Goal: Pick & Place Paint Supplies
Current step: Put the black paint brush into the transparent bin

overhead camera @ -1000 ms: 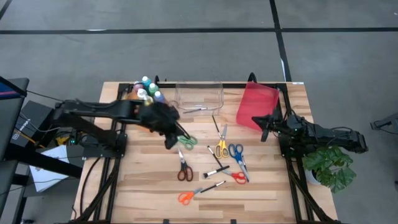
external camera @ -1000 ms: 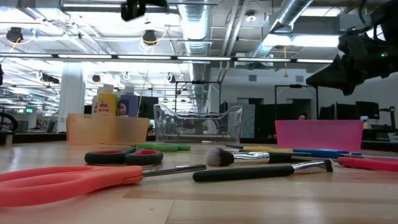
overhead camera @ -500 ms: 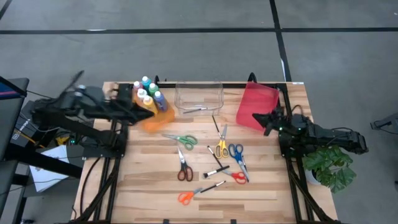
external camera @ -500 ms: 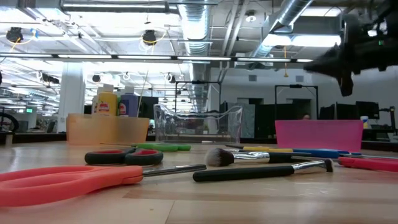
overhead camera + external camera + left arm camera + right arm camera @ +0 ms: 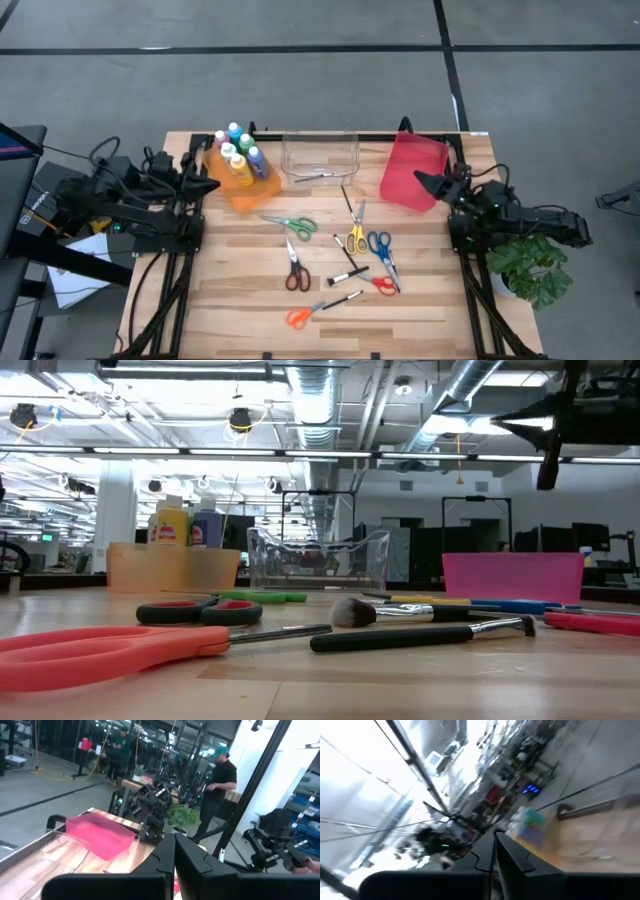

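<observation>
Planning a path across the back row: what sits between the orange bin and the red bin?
In the high view, the clear bin stands between the orange bin and the red bin, with one thin dark item inside it.

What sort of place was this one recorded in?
Probably a robotics lab in an open industrial hall: exposed ceiling ducts, another robot workstation beyond the wooden table, and a person standing nearby.

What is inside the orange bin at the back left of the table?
The orange bin holds a cluster of small paint bottles standing upright, with blue, green, yellow and white ones showing. The bottles cover the bin's floor, so anything beneath them cannot be seen.
</observation>
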You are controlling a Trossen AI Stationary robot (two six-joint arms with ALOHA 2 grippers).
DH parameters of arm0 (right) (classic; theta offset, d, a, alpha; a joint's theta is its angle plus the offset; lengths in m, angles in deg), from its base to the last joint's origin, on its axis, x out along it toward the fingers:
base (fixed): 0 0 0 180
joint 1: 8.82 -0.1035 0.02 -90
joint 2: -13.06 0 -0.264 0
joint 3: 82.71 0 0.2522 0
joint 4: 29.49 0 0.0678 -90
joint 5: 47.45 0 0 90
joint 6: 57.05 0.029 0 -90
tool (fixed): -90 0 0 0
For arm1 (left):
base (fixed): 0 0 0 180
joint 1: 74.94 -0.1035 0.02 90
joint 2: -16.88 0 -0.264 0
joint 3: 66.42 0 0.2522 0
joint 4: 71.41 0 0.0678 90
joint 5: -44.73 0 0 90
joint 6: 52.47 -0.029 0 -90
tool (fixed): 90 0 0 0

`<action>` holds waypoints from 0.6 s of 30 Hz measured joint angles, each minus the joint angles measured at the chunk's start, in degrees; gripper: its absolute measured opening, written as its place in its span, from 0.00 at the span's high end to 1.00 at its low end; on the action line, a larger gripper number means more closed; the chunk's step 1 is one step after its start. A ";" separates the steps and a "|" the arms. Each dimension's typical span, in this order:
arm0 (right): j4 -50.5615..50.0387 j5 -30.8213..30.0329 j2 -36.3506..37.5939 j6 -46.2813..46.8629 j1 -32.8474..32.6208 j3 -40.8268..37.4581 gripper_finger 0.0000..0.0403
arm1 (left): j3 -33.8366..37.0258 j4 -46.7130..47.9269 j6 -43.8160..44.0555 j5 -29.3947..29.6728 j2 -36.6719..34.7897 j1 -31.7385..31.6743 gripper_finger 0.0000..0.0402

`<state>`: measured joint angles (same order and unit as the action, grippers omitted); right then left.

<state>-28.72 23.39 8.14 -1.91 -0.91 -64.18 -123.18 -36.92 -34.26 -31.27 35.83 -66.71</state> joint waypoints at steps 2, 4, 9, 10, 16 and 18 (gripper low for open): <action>0.08 3.81 -0.06 1.65 0.00 1.42 0.94 | 4.28 -2.46 0.03 0.00 -2.57 0.00 1.00; -0.06 7.86 -2.57 1.79 -0.11 4.71 0.92 | 8.32 -5.21 0.20 -0.03 -5.01 0.00 1.00; -5.16 8.97 -18.04 -4.81 -1.74 16.13 0.83 | 16.90 -9.56 2.19 -0.09 -10.71 0.00 1.00; -7.39 8.99 -21.66 -6.51 -1.89 19.18 0.81 | 18.42 -9.86 3.24 -0.13 -11.76 0.00 1.00; -40.67 9.18 -47.40 -9.76 -1.88 42.34 0.70 | 26.35 -12.25 7.41 -0.24 -17.27 0.00 1.00; -52.42 9.19 -56.52 -8.84 -1.63 49.65 0.66 | 28.13 -14.01 7.77 -0.24 -18.38 0.00 1.00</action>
<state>-81.14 32.58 -48.38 -10.74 -2.54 -14.53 -95.05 -50.93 -26.49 -31.51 17.45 -66.71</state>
